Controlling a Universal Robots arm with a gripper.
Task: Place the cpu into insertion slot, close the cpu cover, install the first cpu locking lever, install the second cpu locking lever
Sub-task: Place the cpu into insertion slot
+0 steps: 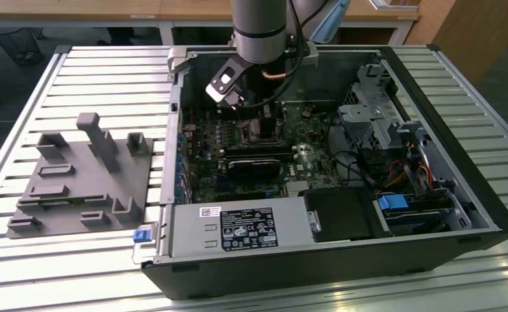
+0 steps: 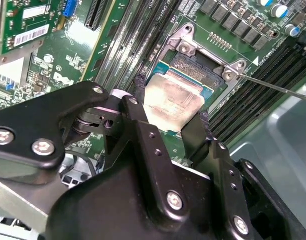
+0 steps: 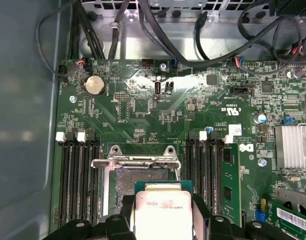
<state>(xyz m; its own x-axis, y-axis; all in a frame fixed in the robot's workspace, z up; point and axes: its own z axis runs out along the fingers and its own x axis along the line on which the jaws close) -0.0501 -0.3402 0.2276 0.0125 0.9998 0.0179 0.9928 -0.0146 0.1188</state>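
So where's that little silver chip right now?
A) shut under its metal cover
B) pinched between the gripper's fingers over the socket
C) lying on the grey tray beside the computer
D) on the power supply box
B: in the second wrist view the cpu sits between the black fingers of the gripper, over the open insertion slot.

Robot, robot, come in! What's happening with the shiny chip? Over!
Gripper jaws shut on the cpu. Chip held just over the insertion slot, not seated yet. Nothing blocking the slot. Over.
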